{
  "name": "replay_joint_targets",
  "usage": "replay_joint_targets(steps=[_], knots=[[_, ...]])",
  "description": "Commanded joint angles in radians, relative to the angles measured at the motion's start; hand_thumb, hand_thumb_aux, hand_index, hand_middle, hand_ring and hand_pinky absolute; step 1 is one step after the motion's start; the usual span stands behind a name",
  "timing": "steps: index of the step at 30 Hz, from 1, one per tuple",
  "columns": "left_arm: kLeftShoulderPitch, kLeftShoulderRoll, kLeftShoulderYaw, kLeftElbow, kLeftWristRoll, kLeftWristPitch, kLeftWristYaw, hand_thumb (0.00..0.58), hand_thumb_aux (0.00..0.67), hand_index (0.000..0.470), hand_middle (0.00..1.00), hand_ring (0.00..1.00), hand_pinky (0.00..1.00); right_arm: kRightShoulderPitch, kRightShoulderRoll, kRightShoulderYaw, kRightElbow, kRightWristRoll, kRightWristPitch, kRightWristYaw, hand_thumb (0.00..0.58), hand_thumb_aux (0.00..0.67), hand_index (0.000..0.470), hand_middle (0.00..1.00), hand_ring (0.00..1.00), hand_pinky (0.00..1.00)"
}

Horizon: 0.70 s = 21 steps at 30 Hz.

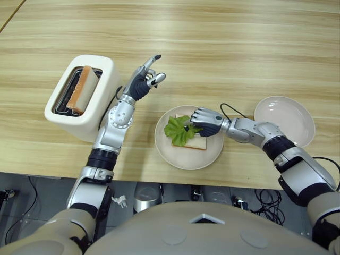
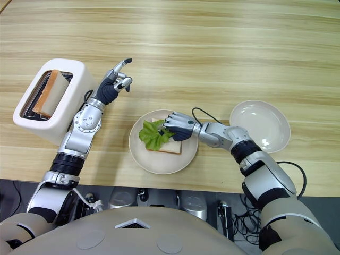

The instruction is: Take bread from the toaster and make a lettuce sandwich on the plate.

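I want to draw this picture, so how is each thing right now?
toaster: one toast slice sticking up from a slot
plate: holding the bread
lettuce: lying on the bread
right hand: shut on the lettuce's edge
left hand: mostly closed, empty, beside the toaster
second plate: empty

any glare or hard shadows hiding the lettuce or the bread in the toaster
left eye view: no glare on the lettuce, the light is even, though the right hand covers its edge. right eye view: the bread stands well lit in the toaster, which is dark only down inside.
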Motion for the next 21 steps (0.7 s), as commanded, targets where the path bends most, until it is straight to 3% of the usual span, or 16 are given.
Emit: replay_joint_targets(steps=[1,15,21], knots=[[-0.001,0.004,-0.001,0.01,-0.003,0.009,-0.009,0.0,0.0,0.0,1.0,1.0,1.0,0.0,-0.029,-0.026,-0.02,-0.009,0.032,0.012,0.0,0.0,0.0,0.0,0.0,0.0],[0.018,0.028,0.048,-0.035,-0.036,0.026,-0.011,0.0,0.0,0.0,1.0,1.0,1.0,0.008,-0.163,-0.234,-0.316,0.08,0.044,0.025,0.0,0.0,0.0,0.0,0.0,0.0],[0.074,0.033,0.057,-0.192,-0.023,0.047,-0.011,0.0,0.0,0.0,1.0,1.0,1.0,0.029,-0.153,-0.298,-0.377,0.101,0.069,0.025,0.0,0.0,0.0,0.0,0.0,0.0]])
